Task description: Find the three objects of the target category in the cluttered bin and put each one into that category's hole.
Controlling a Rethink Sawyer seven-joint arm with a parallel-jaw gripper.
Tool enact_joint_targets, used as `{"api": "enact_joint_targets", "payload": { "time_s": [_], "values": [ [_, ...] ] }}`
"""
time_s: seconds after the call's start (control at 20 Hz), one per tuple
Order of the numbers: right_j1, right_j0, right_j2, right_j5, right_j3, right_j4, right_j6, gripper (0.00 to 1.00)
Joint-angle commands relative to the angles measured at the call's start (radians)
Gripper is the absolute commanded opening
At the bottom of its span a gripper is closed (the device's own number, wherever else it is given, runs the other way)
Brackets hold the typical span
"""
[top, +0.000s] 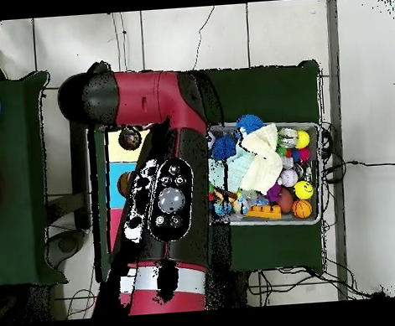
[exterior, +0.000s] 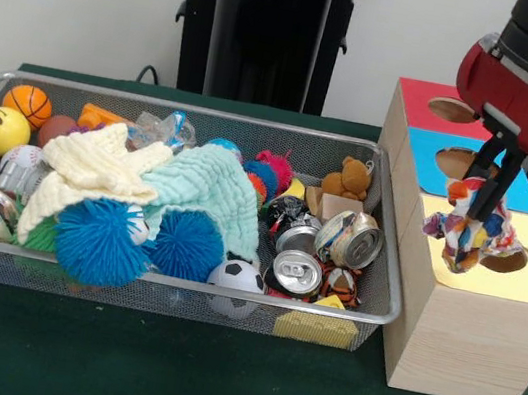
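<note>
My gripper [exterior: 477, 215] hangs over the yellow-faced box [exterior: 523, 284] at the right and is shut on a patchwork fabric bundle [exterior: 469, 235] of white, pink, blue and orange. The bundle dangles just above the yellow face, left of the round dark hole [exterior: 504, 261], which it partly covers. The wire mesh bin [exterior: 372, 277] sits left of the boxes, full of clutter. Two other bunched cloths, cream and mint, show in it. In the overhead view the arm [top: 165, 197] hides the gripper and the bundle; the bin [top: 319, 174] lies to the right of it.
The bin holds spiky blue balls [exterior: 99, 241], crushed cans [exterior: 298, 270], a teddy bear [exterior: 349, 179], cream and mint cloths [exterior: 203, 187], and small balls. Behind the yellow box stand a blue-faced box [exterior: 423, 153] and a red-faced box [exterior: 417, 100], each with a hole.
</note>
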Motion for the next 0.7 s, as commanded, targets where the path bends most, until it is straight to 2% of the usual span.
{"api": "enact_joint_targets", "payload": {
  "time_s": [0.05, 0.35, 0.7],
  "values": [
    [0.030, 0.004, 0.109, -0.039, 0.138, -0.003, 0.022, 0.00],
    [0.014, 0.023, 0.111, -0.013, 0.148, 0.020, 0.058, 0.00],
    [-0.015, 0.029, 0.125, 0.038, 0.156, 0.058, 0.059, 0.00]
  ]
}}
